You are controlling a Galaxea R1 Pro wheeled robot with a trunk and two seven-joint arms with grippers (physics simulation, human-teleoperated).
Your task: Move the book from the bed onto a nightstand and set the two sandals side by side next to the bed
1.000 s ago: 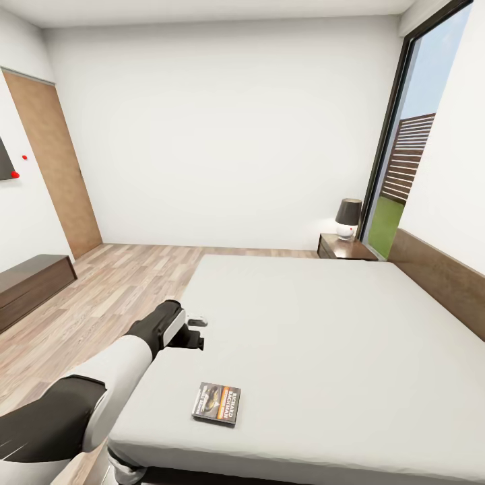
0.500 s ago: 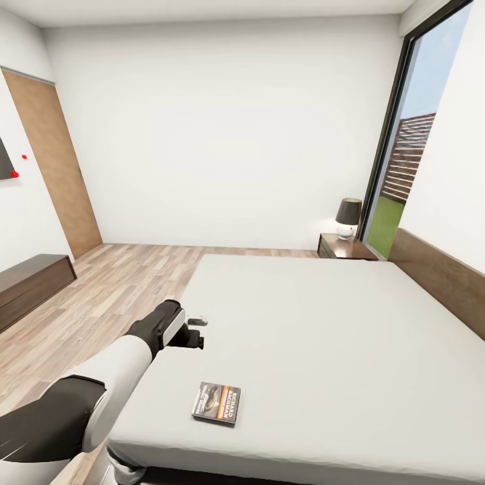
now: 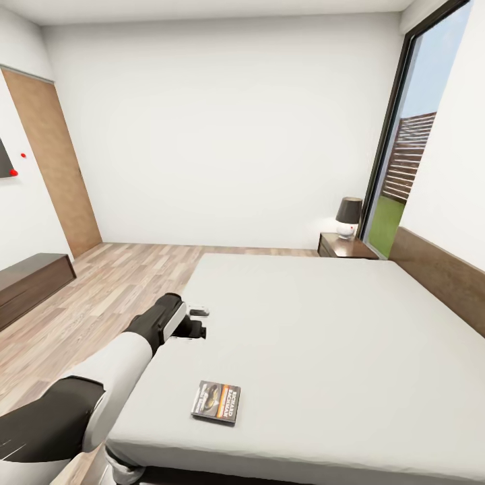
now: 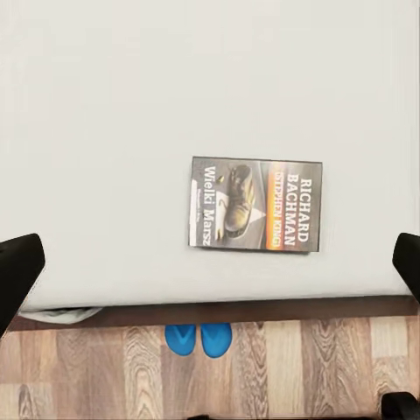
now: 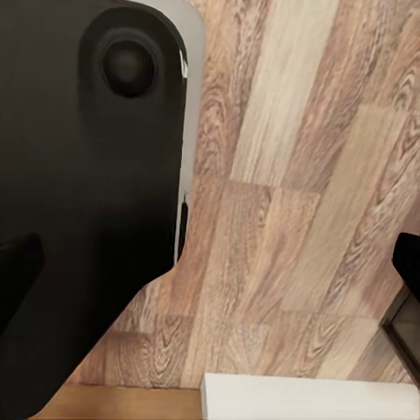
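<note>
The book (image 3: 216, 402) lies flat on the bed (image 3: 323, 337) near its front edge, dark cover up with an orange band. My left gripper (image 3: 196, 323) hovers over the mattress by the bed's left edge, beyond the book. In the left wrist view the book (image 4: 254, 204) lies between the wide-apart fingertips (image 4: 17, 271) of the open left gripper (image 4: 210, 262). Two blue sandals (image 4: 199, 338) sit side by side on the floor at the bed frame, partly hidden. The nightstand (image 3: 343, 247) stands at the far corner by the window. My right gripper (image 5: 210, 262) hangs open over the wood floor.
A lamp (image 3: 348, 217) stands on the nightstand. A long dark bench (image 3: 27, 283) runs along the left wall beside a wooden door (image 3: 54, 168). The headboard (image 3: 444, 276) lines the right wall. The robot's black body (image 5: 87, 175) shows in the right wrist view.
My left gripper has risen slightly and shifted a little farther from the book. The book has not moved.
</note>
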